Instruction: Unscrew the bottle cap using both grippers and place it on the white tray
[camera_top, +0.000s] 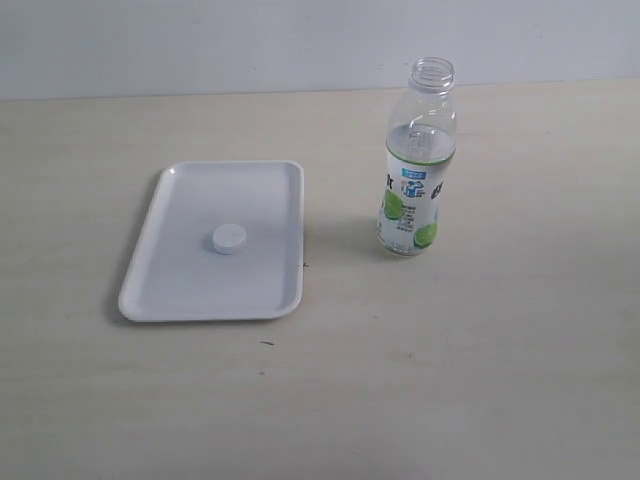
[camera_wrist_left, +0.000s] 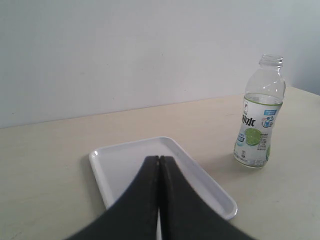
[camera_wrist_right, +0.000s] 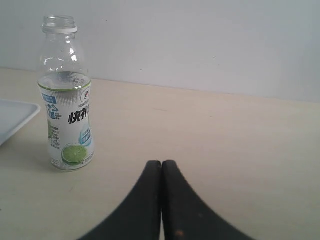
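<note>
The small white bottle cap (camera_top: 229, 238) lies flat near the middle of the white tray (camera_top: 160, 290). To the tray's right the clear bottle (camera_top: 417, 190) with the lime label stands upright, its neck bare. Neither arm shows in the exterior view. In the left wrist view my left gripper (camera_wrist_left: 159, 158) is shut and empty, its black fingers held over the tray (camera_wrist_left: 210, 186) and hiding the cap; the bottle (camera_wrist_left: 260, 122) stands beyond. My right gripper (camera_wrist_right: 161, 162) is also shut and empty, held above bare table with the bottle (camera_wrist_right: 65, 100) off to one side.
A pale wooden tabletop (camera_top: 470, 360) spreads around tray and bottle, with a plain light wall (camera_top: 200, 40) behind. A corner of the tray (camera_wrist_right: 15, 117) shows at the edge of the right wrist view.
</note>
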